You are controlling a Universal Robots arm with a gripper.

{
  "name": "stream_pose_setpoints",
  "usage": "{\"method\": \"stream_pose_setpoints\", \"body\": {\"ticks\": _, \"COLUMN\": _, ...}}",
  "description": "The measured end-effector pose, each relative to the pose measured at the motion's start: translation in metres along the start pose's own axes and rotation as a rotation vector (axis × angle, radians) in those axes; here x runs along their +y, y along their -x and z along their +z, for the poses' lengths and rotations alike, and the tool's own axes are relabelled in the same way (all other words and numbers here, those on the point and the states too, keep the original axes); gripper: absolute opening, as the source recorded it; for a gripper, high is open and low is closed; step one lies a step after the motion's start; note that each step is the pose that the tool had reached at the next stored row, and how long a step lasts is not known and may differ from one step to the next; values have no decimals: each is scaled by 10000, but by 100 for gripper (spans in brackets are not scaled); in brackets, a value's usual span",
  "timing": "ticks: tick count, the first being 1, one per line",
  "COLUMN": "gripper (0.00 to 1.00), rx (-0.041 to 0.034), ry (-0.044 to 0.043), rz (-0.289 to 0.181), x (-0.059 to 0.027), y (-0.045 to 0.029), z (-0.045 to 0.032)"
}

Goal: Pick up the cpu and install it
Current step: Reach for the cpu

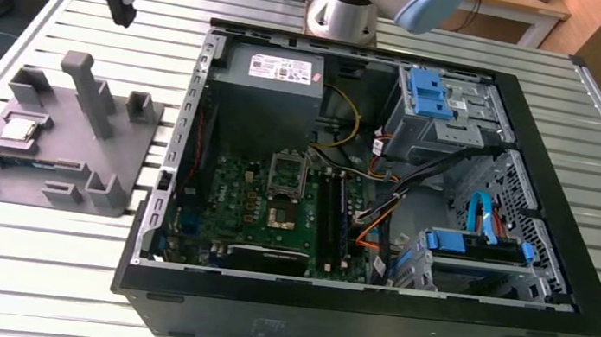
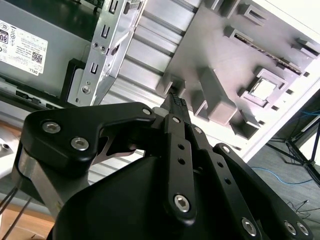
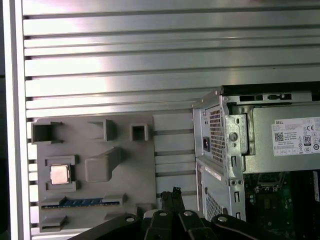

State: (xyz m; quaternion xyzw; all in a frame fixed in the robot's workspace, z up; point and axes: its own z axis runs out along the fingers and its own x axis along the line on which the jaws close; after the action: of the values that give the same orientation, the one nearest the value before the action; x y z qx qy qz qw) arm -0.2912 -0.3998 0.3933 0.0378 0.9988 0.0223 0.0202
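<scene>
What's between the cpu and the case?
From cpu to case, first wrist view: a tall grey post, then bare table slats.

Three views: one camera off the arm, two riding at the gripper (image 2: 175,100).
The exterior view is looking steeply down from afar over the open computer case (image 1: 374,318), slatted table (image 1: 32,264) and grey fixture block (image 1: 128,154). Both wrist views are peering past the gripper from close behind it, each taking in that block and the case's power supply (image 3: 280,160) corner.

The end effector (image 1: 125,17) hangs well apart from the cpu (image 1: 19,129) lying on the grey block (image 1: 126,146) beside the case (image 1: 374,316).
</scene>
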Motion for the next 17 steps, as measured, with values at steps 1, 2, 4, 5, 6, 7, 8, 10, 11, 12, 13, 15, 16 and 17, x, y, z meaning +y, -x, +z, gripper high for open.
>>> {"method": "stream_pose_setpoints", "body": {"ticks": 1, "gripper": 11, "rx": -1, "ry": 0, "rz": 0, "x": -1, "y": -9, "z": 0}}
{"method": "stream_pose_setpoints", "body": {"ticks": 2, "gripper": 11, "rx": -2, "ry": 1, "rz": 0, "x": -2, "y": -20, "z": 1}}
{"method": "stream_pose_setpoints", "body": {"ticks": 4, "gripper": 11, "rx": -4, "ry": 1, "rz": -1, "x": -4, "y": -51, "z": 1}}
{"method": "stream_pose_setpoints", "body": {"ticks": 5, "gripper": 11, "rx": -5, "ry": 0, "rz": -1, "x": -6, "y": -69, "z": 1}}
{"method": "stream_pose_setpoints", "body": {"ticks": 6, "gripper": 11, "rx": -7, "ry": 0, "rz": -1, "x": -8, "y": -86, "z": 1}}
{"method": "stream_pose_setpoints", "body": {"ticks": 7, "gripper": 11, "rx": -9, "ry": 0, "rz": -2, "x": -10, "y": -105, "z": 2}}
{"method": "stream_pose_setpoints", "body": {"ticks": 8, "gripper": 11, "rx": -10, "ry": 1, "rz": -2, "x": -12, "y": -123, "z": 2}}
{"method": "stream_pose_setpoints", "body": {"ticks": 10, "gripper": 11, "rx": -12, "ry": 1, "rz": -2, "x": -15, "y": -159, "z": 3}}
{"method": "stream_pose_setpoints", "body": {"ticks": 11, "gripper": 11, "rx": -13, "ry": 1, "rz": -2, "x": -16, "y": -178, "z": 4}}
{"method": "stream_pose_setpoints", "body": {"ticks": 12, "gripper": 11, "rx": -14, "ry": 1, "rz": -1, "x": -18, "y": -197, "z": 5}}
{"method": "stream_pose_setpoints", "body": {"ticks": 13, "gripper": 11, "rx": -15, "ry": 2, "rz": -1, "x": -20, "y": -218, "z": 6}}
{"method": "stream_pose_setpoints", "body": {"ticks": 15, "gripper": 11, "rx": -18, "ry": 1, "rz": -1, "x": -24, "y": -260, "z": 7}}
{"method": "stream_pose_setpoints", "body": {"ticks": 16, "gripper": 11, "rx": -19, "ry": 1, "rz": -1, "x": -25, "y": -282, "z": 8}}
{"method": "stream_pose_setpoints", "body": {"ticks": 17, "gripper": 11, "rx": -20, "ry": 1, "rz": -1, "x": -28, "y": -306, "z": 9}}
